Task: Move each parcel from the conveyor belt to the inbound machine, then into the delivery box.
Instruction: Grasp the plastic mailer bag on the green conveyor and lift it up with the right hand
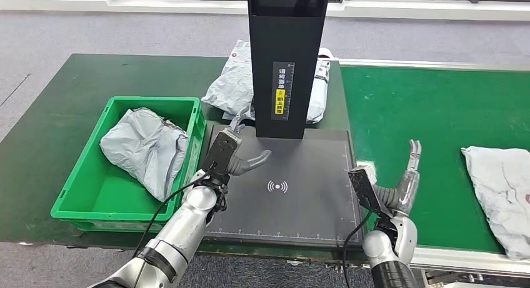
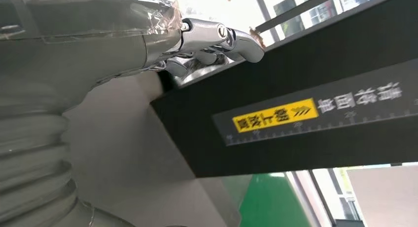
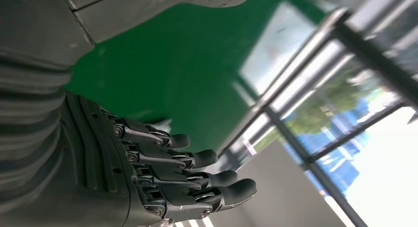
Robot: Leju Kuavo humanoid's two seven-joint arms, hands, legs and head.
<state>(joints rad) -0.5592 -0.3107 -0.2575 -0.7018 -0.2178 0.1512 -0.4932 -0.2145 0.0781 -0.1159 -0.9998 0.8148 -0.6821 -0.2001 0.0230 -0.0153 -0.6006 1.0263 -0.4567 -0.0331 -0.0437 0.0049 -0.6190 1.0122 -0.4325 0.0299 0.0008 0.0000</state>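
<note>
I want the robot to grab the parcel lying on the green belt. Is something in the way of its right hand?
Nothing visible is. The right hand is open at the belt's near edge, and only bare green conveyor belt lies between it and the grey parcel further along to its right.

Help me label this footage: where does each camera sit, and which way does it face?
Head view: high on the body, looking down at the inbound machine, green box and conveyor belt; both arms show.
Left wrist view: behind the left hand, facing the machine's black column.
Right wrist view: behind the right hand, facing the green belt and windows.
Shared: head and left wrist views both show the yellow label.
</note>
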